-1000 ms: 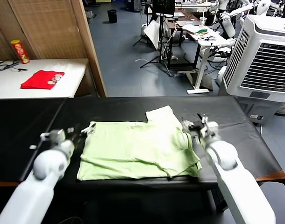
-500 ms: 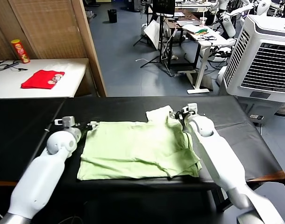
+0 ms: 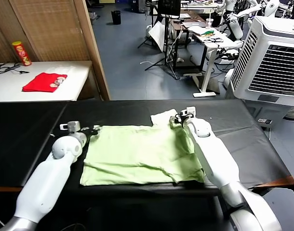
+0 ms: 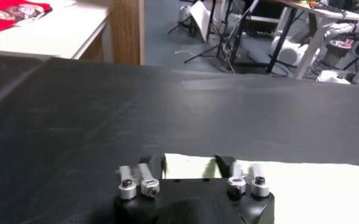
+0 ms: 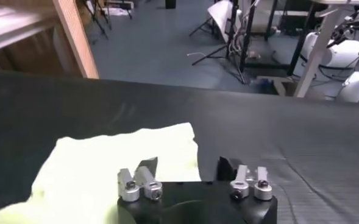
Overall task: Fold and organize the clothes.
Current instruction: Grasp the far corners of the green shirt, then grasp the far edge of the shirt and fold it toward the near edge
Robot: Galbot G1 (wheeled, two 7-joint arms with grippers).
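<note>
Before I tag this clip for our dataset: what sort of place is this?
Most likely a robotics lab or workshop. Beyond the black table holding the green shirt there are cluttered workbenches, an industrial air cooler and another white robot arm.

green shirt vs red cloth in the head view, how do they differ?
Colour: the green shirt is pale mint; the red cloth is bright red.
Size: the shirt shows far larger than the cloth.
Place: the shirt lies on the black table between both end effectors, left and right, at its far corners; the cloth lies on the white side table, away from both.
Both lie flat.
</note>
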